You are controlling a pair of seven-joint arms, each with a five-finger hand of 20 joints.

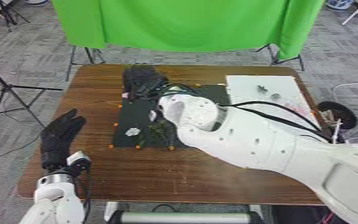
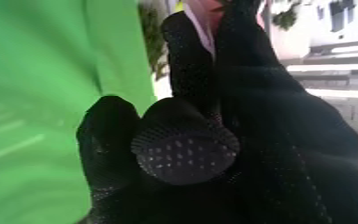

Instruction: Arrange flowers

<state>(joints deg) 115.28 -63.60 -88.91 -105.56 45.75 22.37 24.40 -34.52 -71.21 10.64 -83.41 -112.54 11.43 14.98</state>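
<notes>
Presumably Pinched by the Petals, to Set a Bloom at the Mat's Far Side

Between the digits of the right hand (image 1: 143,80), pink petals (image 2: 199,22) are pinched near the tips, as the right wrist view shows; how firmly, I cannot tell. A hold so far out on the hand probably suits something thin and easily crushed, and keeps the bulk of the glove off the bloom. The hand is at the far left corner of the dark mat (image 1: 214,92), with its arm slanting across from the robot's right, likely because the spot to be filled lies over there.

The left hand (image 1: 60,131) has its fingers extended and holds nothing; it is by the table's (image 1: 113,172) left edge, a sensible place for leaving the other arm room.

On the mat, a white flower (image 1: 133,131) lies towards the near left, with green stems (image 1: 162,132) beside it, perhaps grouped as one arrangement. Orange spots (image 1: 139,146) line the mat's edge, possibly as guides. Small dark sprigs (image 1: 262,89) lie apart on the white board (image 1: 282,82) to the right, which may serve as the supply side. Lowering the bloom calls for care, as the forearm could brush the stems beneath.
</notes>
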